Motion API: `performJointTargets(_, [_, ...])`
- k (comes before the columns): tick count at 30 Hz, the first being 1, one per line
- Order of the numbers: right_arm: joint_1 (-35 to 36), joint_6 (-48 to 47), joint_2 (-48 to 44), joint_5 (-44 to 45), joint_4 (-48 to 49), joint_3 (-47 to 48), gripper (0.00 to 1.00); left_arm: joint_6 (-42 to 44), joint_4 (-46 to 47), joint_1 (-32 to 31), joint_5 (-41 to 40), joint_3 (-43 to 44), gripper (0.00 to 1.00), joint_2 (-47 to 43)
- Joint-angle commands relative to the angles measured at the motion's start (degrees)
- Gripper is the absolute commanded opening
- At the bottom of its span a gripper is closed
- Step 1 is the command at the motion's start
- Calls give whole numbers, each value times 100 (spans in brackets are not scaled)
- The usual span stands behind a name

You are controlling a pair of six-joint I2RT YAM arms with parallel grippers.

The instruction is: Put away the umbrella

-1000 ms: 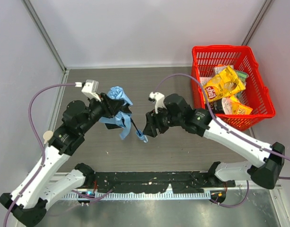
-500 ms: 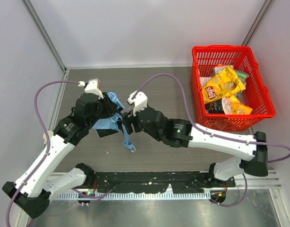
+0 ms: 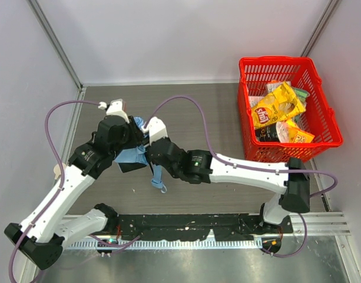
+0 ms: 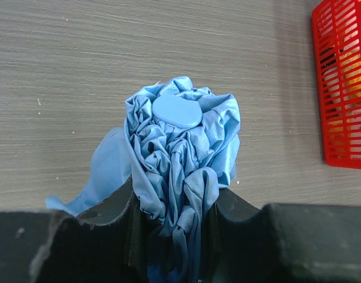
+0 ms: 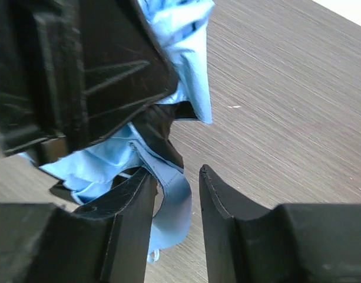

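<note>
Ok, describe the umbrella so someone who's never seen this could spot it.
On the left half of the dark table, find where both arms meet. The umbrella is the crumpled sky-blue fabric bundle clamped in the left gripper, the only blue thing.

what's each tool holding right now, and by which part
Left tool clamps the umbrella by its bunched canopy. Right tool straddles the strap, jaws apart, not gripping it.

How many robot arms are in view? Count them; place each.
2. The left arm reaches in from the left, its end effector gripping the umbrella; the right arm stretches across from the right. None hidden.
</note>
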Motion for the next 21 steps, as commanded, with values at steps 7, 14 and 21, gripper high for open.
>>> performJointTargets(7, [25,-395,-190,577,-183,-84,20,106,295,17,8,248,0,-306])
performJointTargets(14, [-265,-335,-462,-862,-762,-94,1,-35,848,17,122,-95,0,-605])
performJointTargets(21, [-1372,1474,-1120,-5195,127,-655,1,-517,3340,17,-44,-1604,0,-1605])
